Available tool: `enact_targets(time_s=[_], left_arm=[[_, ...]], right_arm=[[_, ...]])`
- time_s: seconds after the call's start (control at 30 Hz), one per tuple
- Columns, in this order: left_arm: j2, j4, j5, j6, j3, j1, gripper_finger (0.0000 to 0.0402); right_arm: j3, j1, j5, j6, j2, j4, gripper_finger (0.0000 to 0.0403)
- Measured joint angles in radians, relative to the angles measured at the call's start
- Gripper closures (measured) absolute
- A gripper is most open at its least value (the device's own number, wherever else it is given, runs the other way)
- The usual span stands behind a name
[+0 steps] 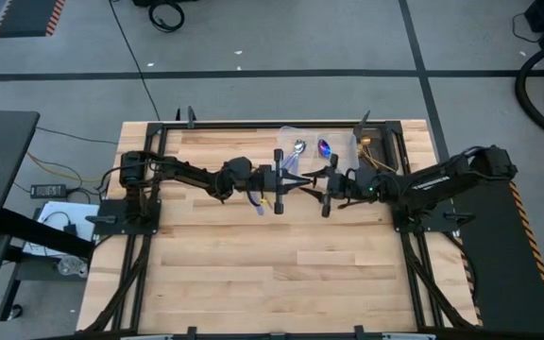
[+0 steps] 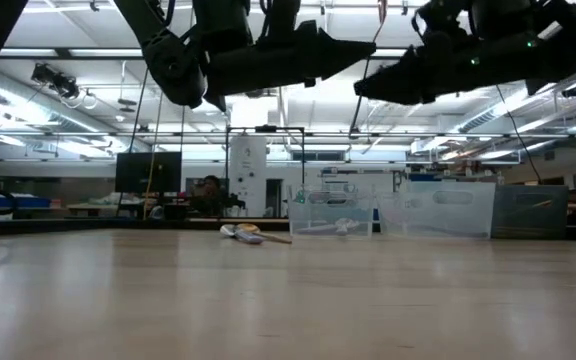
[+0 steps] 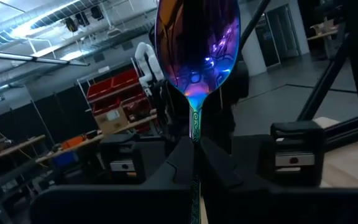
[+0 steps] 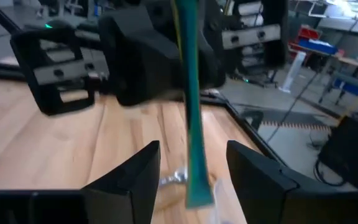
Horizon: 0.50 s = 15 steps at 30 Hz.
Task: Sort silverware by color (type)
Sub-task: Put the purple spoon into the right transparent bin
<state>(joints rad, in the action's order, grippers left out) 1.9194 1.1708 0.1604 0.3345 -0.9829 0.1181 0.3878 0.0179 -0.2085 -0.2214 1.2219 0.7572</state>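
A hand-over between the arms looks to be the step in hand. Left of centre in the high view, the left gripper (image 1: pixel 281 181) pinches an iridescent spoon (image 3: pixel 196 46) by its neck, held above the table (image 1: pixel 253 274); the bowl faces the left wrist camera, and the long axis runs up and down, teal handle (image 4: pixel 191 118) at the bottom. Just right, the right gripper (image 1: pixel 327 189) is spread, the handle between its fingers (image 4: pixel 132 177). Next it likely needs to close squarely on the handle before the left lets go. Other silverware (image 1: pixel 299 147) lies in the clear tray (image 1: pixel 343 138), upper centre.

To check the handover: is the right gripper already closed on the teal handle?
No, the right gripper is open, its fingers apart on either side of the teal handle.
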Motion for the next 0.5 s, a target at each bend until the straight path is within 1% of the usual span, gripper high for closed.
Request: enact_targets(time_s=[0.1,0.2,0.33,0.5], left_arm=[[0.0,-0.002,0.0,0.001,-0.001,0.003,0.0387],[-0.001,-0.005,-0.002,0.002,-0.002,0.003,0.0382],[-0.001,-0.019,-0.004,0.017,-0.001,0.003,0.0381],[-0.001,-0.025,-0.005,0.017,-0.001,0.011,0.0382]], right_arm=[[0.037,0.005,0.02,-0.015,0.023,0.007,0.022],[0.055,0.005,0.013,-0.025,0.037,0.006,0.0244],[0.054,0.006,-0.053,-0.046,0.036,-0.019,0.0293],[0.054,0.006,-0.064,-0.049,0.036,-0.03,0.0363]])
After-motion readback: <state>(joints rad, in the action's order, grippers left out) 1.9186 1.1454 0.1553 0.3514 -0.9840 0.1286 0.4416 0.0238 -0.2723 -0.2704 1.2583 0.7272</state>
